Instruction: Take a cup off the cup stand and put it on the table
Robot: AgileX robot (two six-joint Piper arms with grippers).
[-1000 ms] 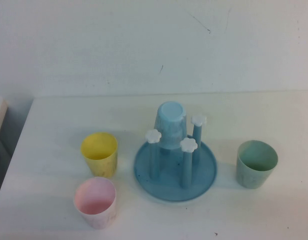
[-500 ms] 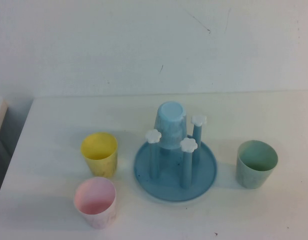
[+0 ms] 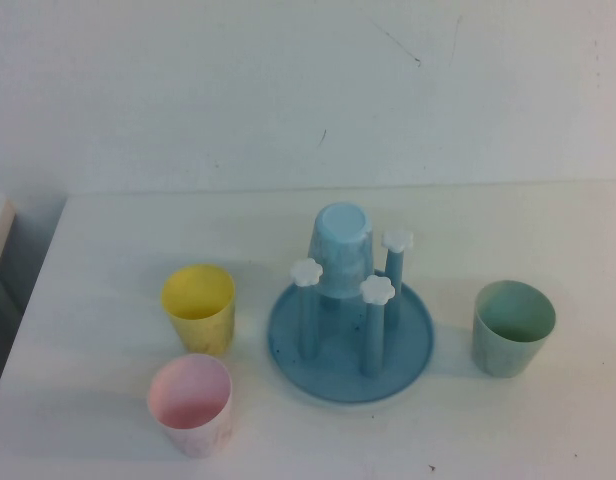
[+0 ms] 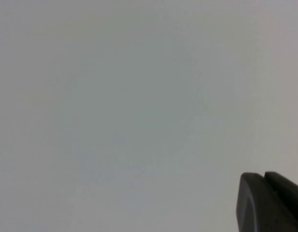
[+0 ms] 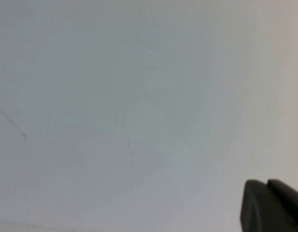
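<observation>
The cup [image 3: 342,250] sits upside down on a back peg of the cup stand [image 3: 350,340], mid-table [image 3: 108,250]. Left of the stand: yellow cup [image 3: 199,308] and pink cup [image 3: 191,403]; right of it, green cup [image 3: 512,327]. Left gripper [image 4: 270,203] and right gripper [image 5: 272,205] show only a dark corner each, probably a fingertip.
</observation>
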